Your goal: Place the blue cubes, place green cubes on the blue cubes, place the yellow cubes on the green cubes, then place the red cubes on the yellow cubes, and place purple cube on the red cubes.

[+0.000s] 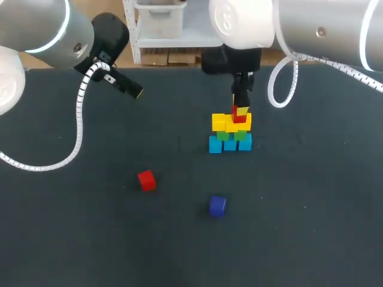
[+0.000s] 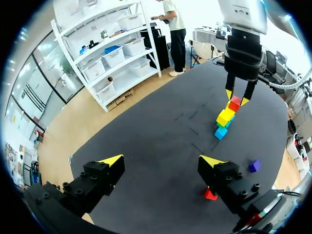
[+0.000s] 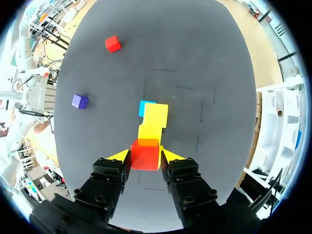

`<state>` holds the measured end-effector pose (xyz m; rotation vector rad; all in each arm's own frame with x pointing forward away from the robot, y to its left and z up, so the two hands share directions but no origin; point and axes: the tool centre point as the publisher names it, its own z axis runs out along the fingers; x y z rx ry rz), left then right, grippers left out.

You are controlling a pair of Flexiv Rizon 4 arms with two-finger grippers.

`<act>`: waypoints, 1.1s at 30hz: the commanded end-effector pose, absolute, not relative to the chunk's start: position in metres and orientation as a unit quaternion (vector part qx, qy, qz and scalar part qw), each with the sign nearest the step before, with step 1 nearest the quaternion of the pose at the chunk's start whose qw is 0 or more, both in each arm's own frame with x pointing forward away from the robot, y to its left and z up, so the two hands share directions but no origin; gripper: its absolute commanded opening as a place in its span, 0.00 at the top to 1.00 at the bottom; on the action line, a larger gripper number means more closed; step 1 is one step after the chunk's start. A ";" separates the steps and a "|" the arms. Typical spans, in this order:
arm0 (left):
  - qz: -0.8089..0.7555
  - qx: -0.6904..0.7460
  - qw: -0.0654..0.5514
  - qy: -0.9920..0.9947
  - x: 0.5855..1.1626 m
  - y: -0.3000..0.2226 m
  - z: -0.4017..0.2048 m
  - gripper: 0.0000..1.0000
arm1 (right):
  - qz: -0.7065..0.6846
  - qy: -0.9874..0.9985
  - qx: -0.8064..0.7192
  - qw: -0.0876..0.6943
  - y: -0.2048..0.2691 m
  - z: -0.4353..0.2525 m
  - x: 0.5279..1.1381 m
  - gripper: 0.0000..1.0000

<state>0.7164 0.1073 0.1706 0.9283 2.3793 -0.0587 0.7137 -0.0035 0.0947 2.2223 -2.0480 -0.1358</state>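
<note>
Right tool (image 3: 145, 156) lets go of red cube (image 3: 145, 153), stacked on yellow row (image 1: 231, 122) | left tool (image 2: 162, 160) open wide, empty, head view's upper left | loose red cube (image 1: 146, 180), purple cube (image 1: 217, 205) wait lower middle

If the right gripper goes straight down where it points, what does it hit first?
Likely the yellow cubes, right under the red cube the right gripper is letting go of; they already touch.

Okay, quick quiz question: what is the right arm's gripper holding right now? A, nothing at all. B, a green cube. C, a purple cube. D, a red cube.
A: in the right wrist view the right gripper has both fingers opening around a red cube, just over the yellow cubes of the stack.
</note>
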 end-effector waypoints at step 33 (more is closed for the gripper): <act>-0.024 0.349 0.290 0.891 0.717 0.109 0.171 0.00 | -0.034 -0.683 0.727 0.060 -0.004 0.088 0.720 0.00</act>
